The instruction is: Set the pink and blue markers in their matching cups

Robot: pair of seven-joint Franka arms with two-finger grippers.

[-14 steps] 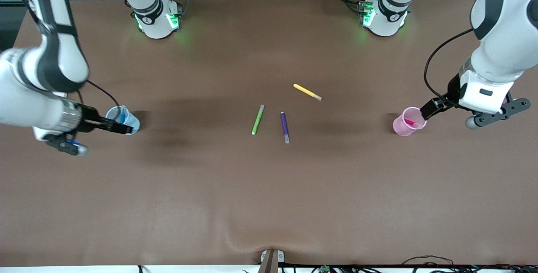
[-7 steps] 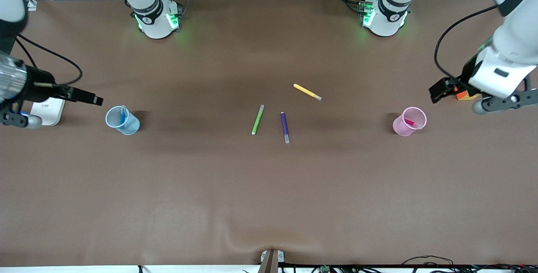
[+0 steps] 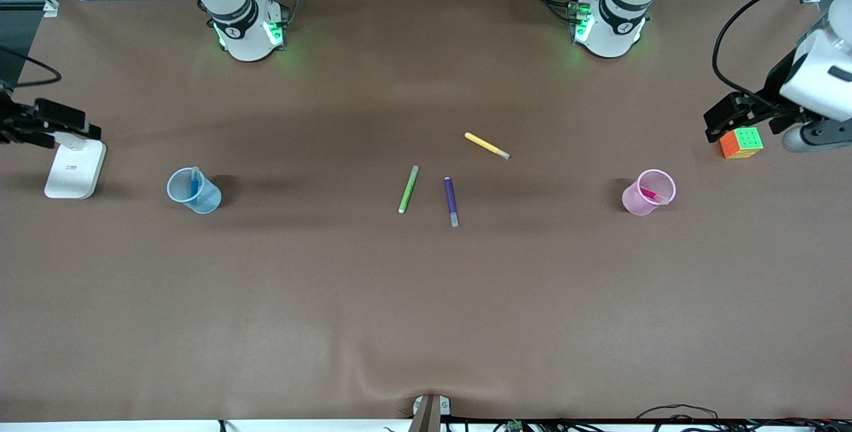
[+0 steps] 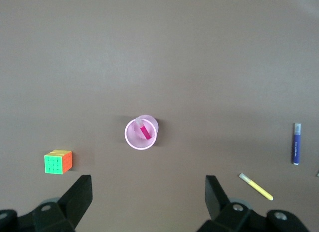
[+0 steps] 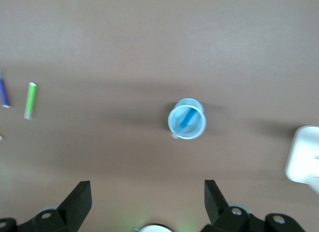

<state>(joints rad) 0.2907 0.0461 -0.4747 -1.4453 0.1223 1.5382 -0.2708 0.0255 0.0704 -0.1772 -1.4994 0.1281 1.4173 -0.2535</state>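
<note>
You see both markers half hidden in their cups: the blue marker point(image 3: 194, 184) in the blue cup point(image 3: 193, 191), the pink marker point(image 3: 651, 194) in the pink cup point(image 3: 647, 193). The left gripper point(image 4: 147, 194) over the cube point(image 3: 741, 142) and the right gripper point(image 5: 147, 194) over the white block point(image 3: 75, 168) are spread wide, empty.

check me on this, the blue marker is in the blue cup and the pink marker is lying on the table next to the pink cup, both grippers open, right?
Not quite. The pink marker is not on the table; it stands inside the pink cup, as the left wrist view shows. The rest holds: the blue marker is in the blue cup, and the left gripper and right gripper are both open.
</note>
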